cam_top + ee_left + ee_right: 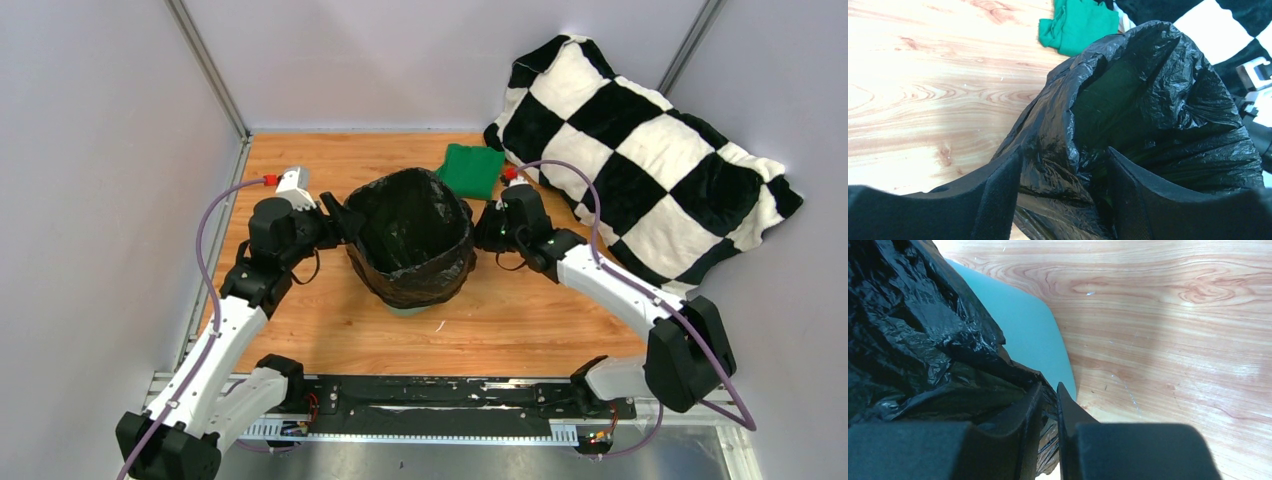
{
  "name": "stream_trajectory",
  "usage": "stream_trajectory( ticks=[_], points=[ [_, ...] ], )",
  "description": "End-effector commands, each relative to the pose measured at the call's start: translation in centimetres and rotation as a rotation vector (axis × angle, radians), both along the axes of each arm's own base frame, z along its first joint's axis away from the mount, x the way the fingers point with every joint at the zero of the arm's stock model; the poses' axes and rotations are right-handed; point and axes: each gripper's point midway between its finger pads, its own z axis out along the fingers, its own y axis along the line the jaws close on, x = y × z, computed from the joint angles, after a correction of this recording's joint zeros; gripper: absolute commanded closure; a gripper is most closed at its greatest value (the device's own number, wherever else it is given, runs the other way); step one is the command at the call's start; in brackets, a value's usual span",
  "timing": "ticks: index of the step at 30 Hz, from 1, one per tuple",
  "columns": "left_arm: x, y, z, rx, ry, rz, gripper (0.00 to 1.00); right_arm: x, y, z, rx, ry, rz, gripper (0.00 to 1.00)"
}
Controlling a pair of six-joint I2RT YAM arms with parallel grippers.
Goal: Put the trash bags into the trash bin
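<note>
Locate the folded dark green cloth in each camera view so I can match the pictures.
Top external: the folded dark green cloth lies upper centre, on the wooden table beside the black-and-white checkered pillow.
Left wrist: the cloth sits at the top edge, middle.
Right wrist: not in view.
Shared landmark: the crinkled glossy black plastic trash bag shows in all three.

Illumination: bright, diffuse, from overhead. Top view: soft, short shadows fall on the table (330, 340) beneath the arms, and focus is sharp throughout. Wrist views: the wood washes out pale at the left of the left view. White specular glints speckle the trash bag (948, 340), and its interior is underexposed. The left gripper (1064, 150) and right gripper (1049, 386), at the bottom edges, are blurred.
</note>
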Motion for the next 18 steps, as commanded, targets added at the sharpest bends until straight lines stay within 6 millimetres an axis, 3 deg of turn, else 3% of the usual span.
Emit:
stream_trajectory(
  ticks=[1,11,15,18],
  points=[
    [-1.4,0.2,-1.4,0.057,0.068,-0.024,0.34,-0.1,-1.9,1.2,-0.022,-0.001,-0.025,0.79],
    [-1.7,0.2,2.7,0.027,-0.010,-0.028,0.11,-0.1,-3.2,3.5,-0.061,-0.029,-0.033,0.71],
    [-1.8,0.6,3.5,0.036,-0.022,-0.007,0.01,-0.2,-3.3,4.2,-0.073,-0.038,-0.026,0.68],
    [-1.8,1.1,3.7,0.051,-0.024,0.012,0.00,-0.2,-3.6,4.8,-0.090,-0.053,-0.024,0.65]
  ],
)
